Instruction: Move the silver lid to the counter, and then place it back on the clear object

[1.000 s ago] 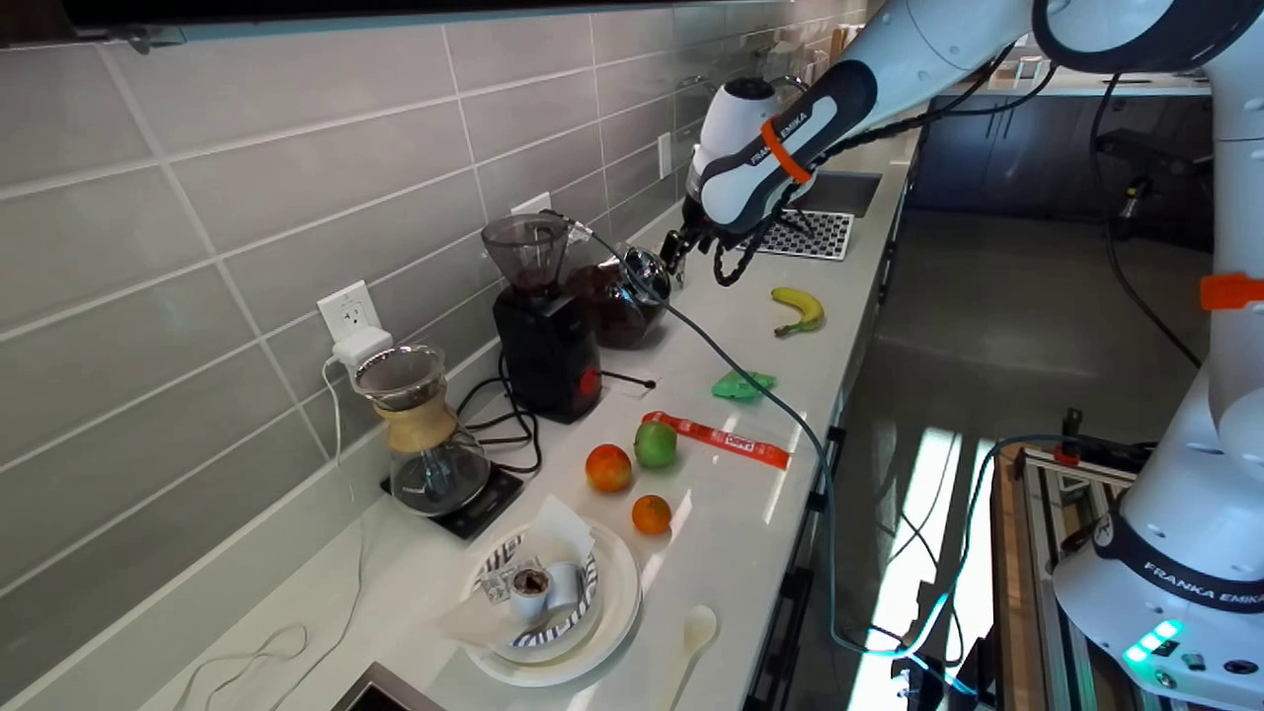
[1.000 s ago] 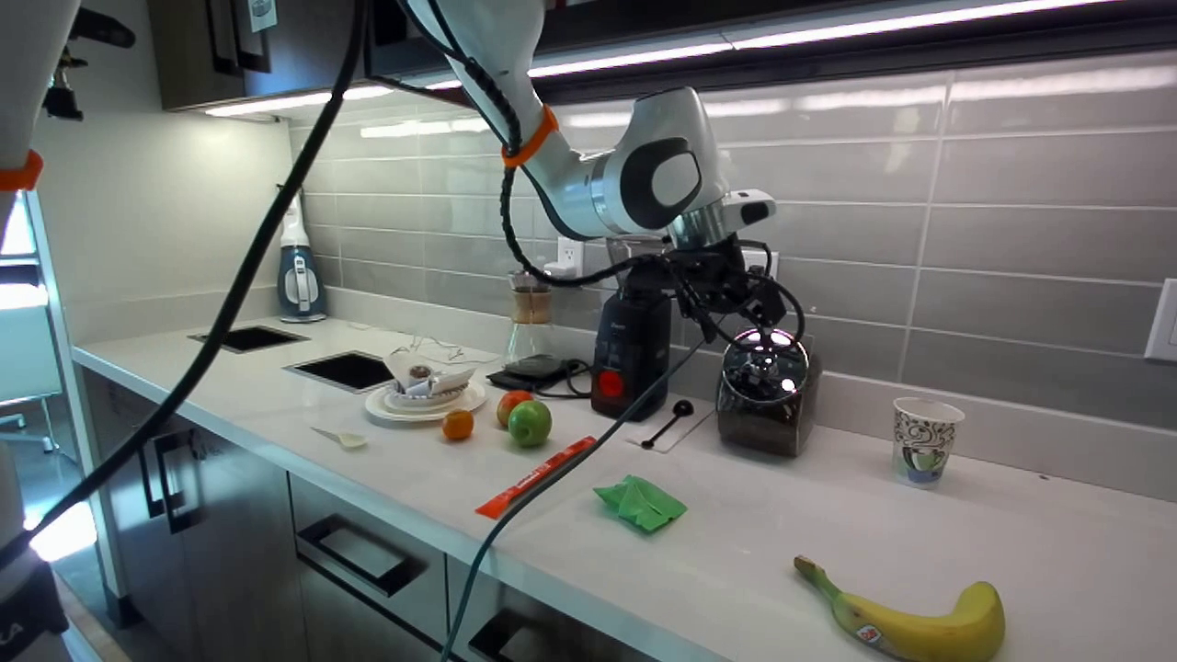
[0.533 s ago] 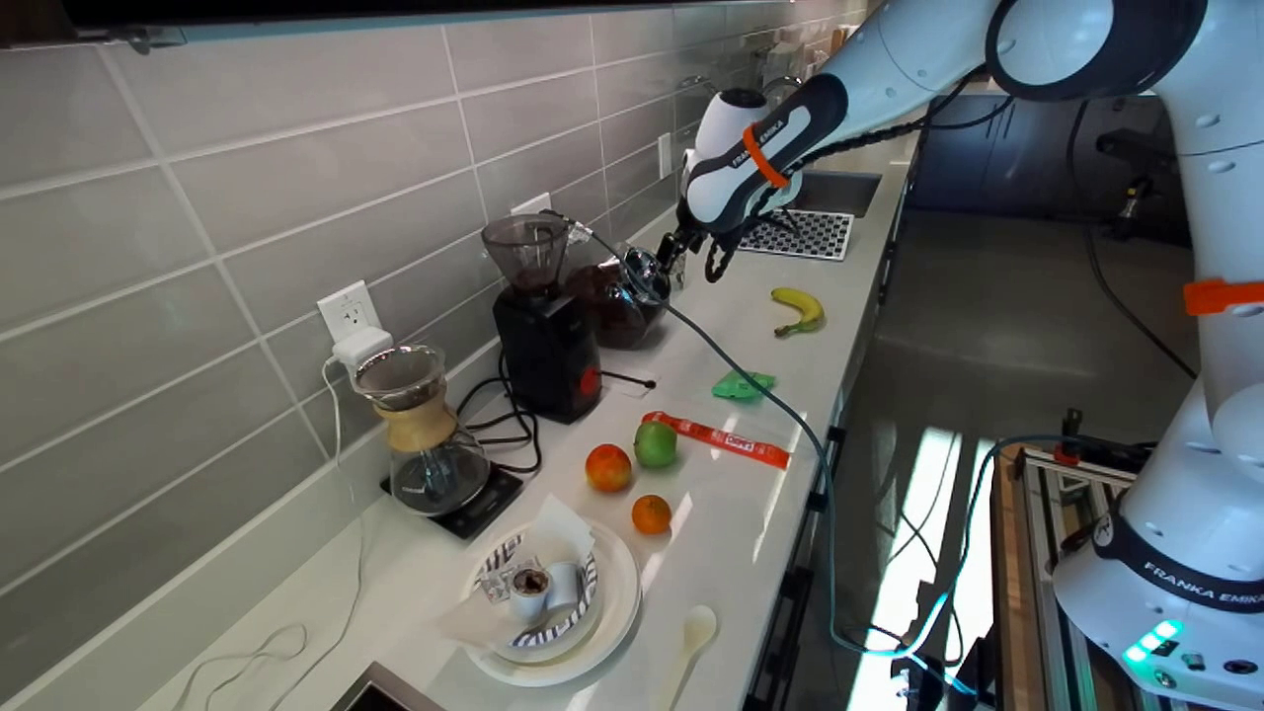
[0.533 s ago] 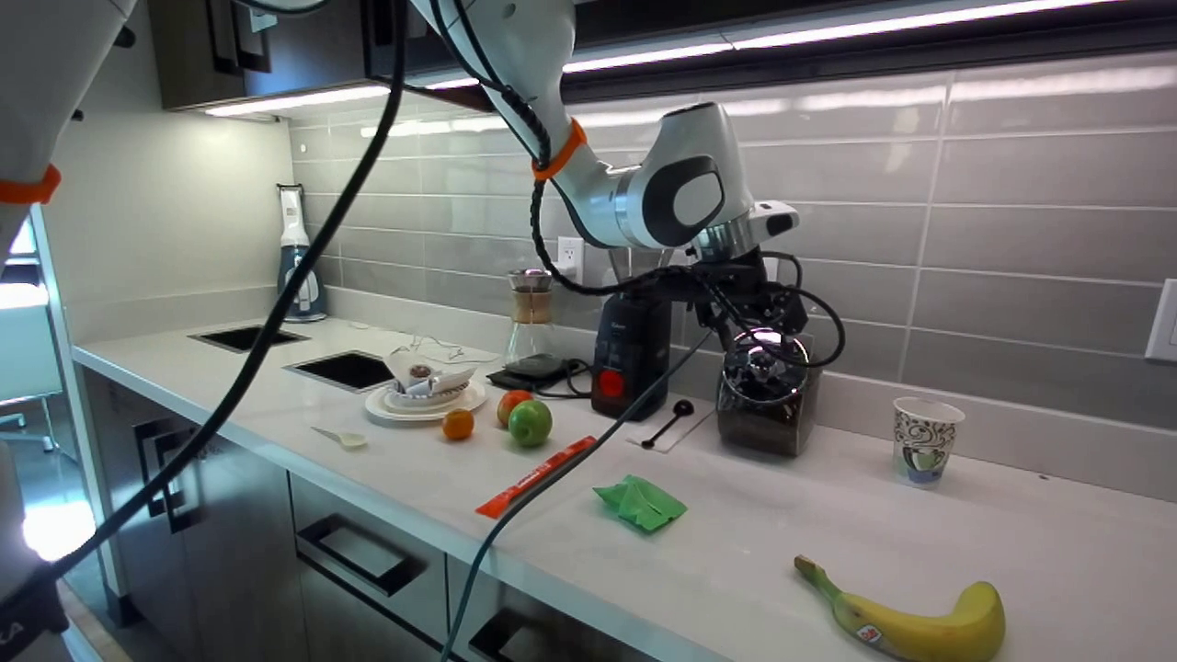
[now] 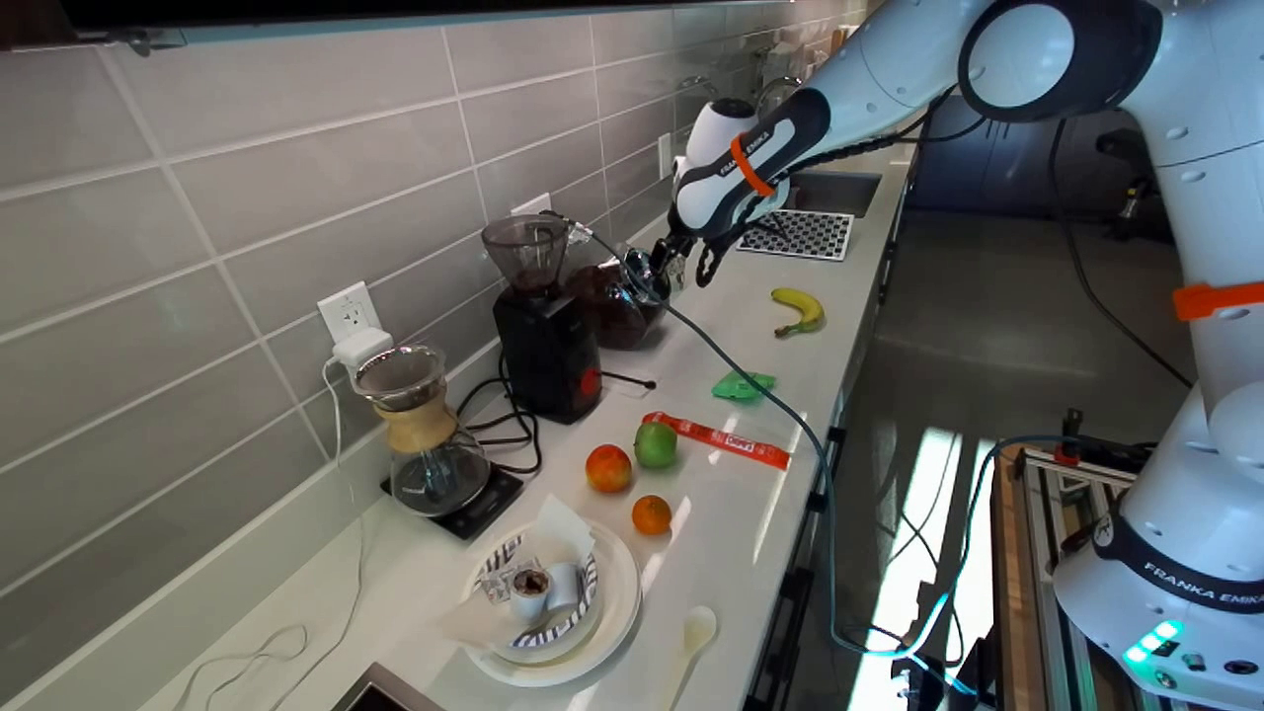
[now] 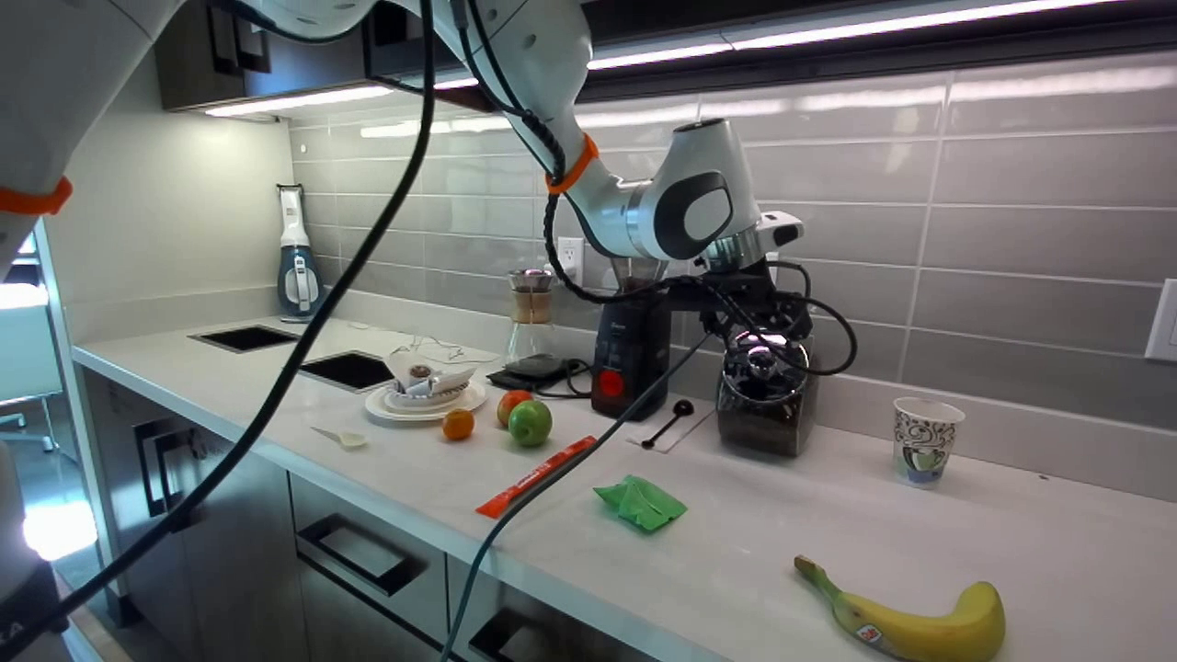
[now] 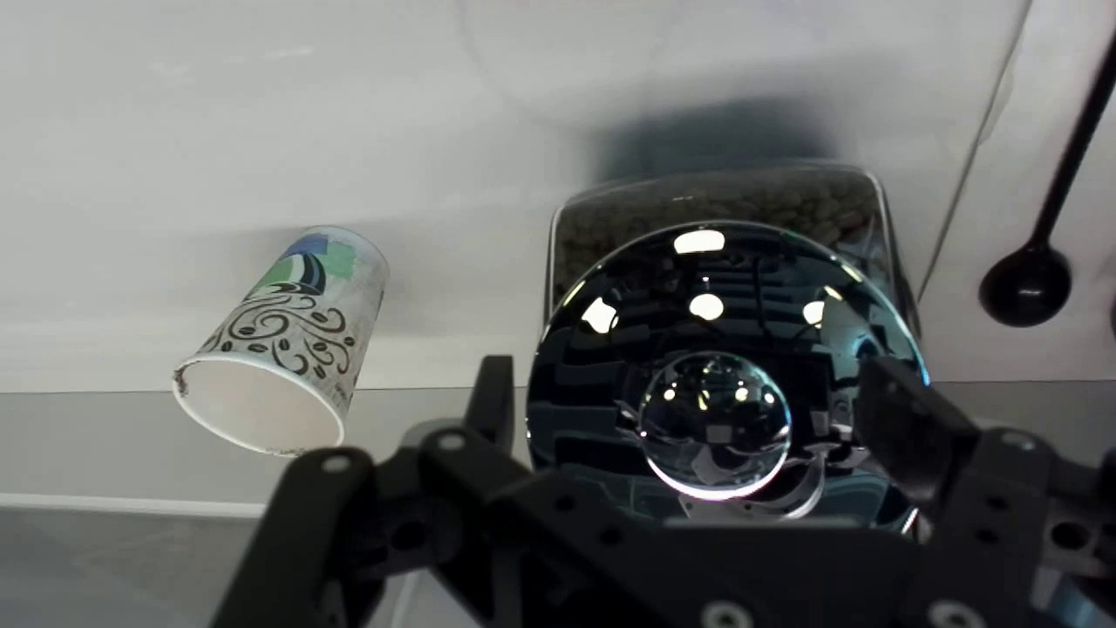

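Bracketing knob (image 7: 715, 427) of silver lid (image 7: 724, 301) with end effector (image 7: 689, 375) spread wide, gripping nothing, presumably for even pinch. Finding lid on clear jar (image 6: 768, 425), slanted outward, likely for easy reach.

In an exterior view the arm (image 6: 685, 216) has shifted toward four o'clock, its gripper (image 6: 761, 331) now covering more of the lid (image 6: 763, 366) at twelve o'clock; the cord (image 6: 428, 83) has swung toward three o'clock. In an exterior view the elbow (image 5: 1022, 59) has sunk toward eight o'clock.
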You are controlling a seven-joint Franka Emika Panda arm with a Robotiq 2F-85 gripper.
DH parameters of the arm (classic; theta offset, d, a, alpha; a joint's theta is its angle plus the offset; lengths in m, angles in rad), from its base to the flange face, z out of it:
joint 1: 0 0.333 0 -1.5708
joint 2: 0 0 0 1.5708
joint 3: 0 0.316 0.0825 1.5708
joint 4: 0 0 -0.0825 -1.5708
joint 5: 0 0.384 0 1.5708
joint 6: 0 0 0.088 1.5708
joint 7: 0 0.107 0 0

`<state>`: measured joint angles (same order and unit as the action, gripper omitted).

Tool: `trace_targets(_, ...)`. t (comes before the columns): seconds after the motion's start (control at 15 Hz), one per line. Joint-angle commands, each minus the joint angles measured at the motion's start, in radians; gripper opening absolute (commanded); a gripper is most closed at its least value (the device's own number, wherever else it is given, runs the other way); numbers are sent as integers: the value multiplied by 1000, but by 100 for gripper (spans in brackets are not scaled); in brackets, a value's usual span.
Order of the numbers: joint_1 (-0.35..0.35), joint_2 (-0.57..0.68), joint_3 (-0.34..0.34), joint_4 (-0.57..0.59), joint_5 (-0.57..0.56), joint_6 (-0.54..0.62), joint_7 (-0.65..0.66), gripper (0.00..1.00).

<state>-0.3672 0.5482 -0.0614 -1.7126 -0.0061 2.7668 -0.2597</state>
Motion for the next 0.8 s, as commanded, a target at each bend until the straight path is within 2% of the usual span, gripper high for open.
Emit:
trace_targets(0.0,-17,49,27,58,37,-23,-30,100)
trace_targets(0.33,-17,73,35,88,44,-21,-25,100)
trace_targets(0.4,-19,77,37,95,46,-23,-25,75)
trace_targets(0.47,-20,80,38,98,47,-23,-26,75)
trace_targets(0.53,-20,83,39,102,48,-23,-26,68)
trace_targets(0.73,-23,89,41,110,50,-26,-26,42)
